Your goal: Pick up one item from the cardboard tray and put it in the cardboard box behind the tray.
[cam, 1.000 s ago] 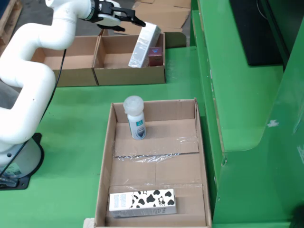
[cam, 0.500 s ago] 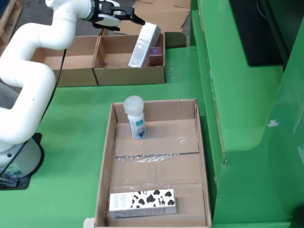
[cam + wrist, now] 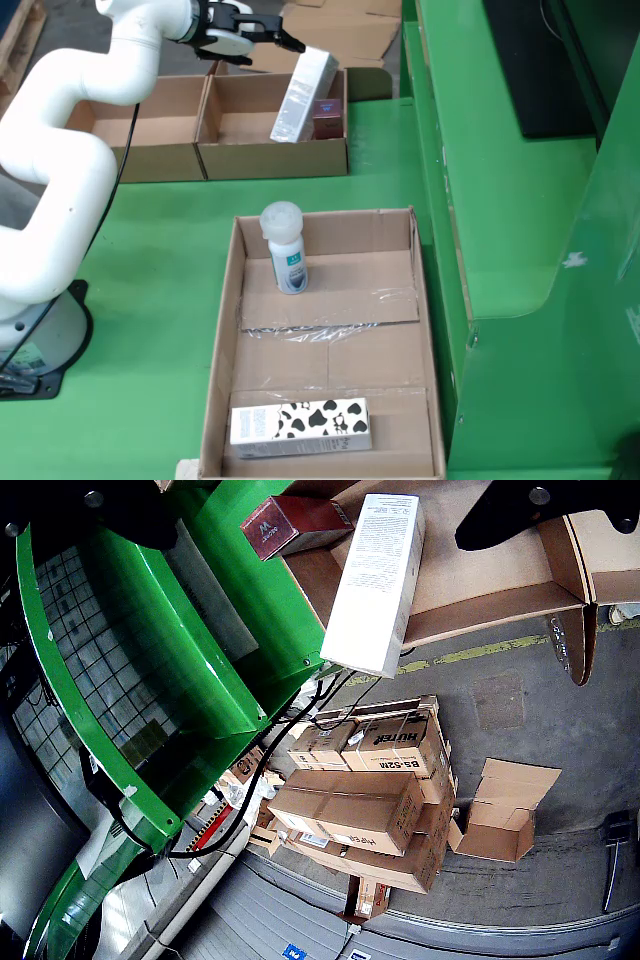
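Note:
In the still view my gripper (image 3: 262, 35) is open above the right compartment of the cardboard box (image 3: 225, 158) behind the tray. A tall white carton (image 3: 303, 82) leans there on a dark red box (image 3: 327, 117), just right of the gripper and not gripped. In the gripper view the black fingertips (image 3: 540, 510) stand wide apart, with the white carton (image 3: 375, 580) and the red box (image 3: 295, 525) below them. The cardboard tray (image 3: 425, 330) holds an upright white bottle (image 3: 285, 250) and a cow-patterned carton (image 3: 300, 427) lying at its front.
The box's left compartment (image 3: 135, 125) shows nothing inside. A raised green machine housing (image 3: 500, 200) runs along the tray's right side. The arm's base (image 3: 35, 340) stands left of the tray. The gripper view shows stacked cartons (image 3: 370, 780) on the floor beyond.

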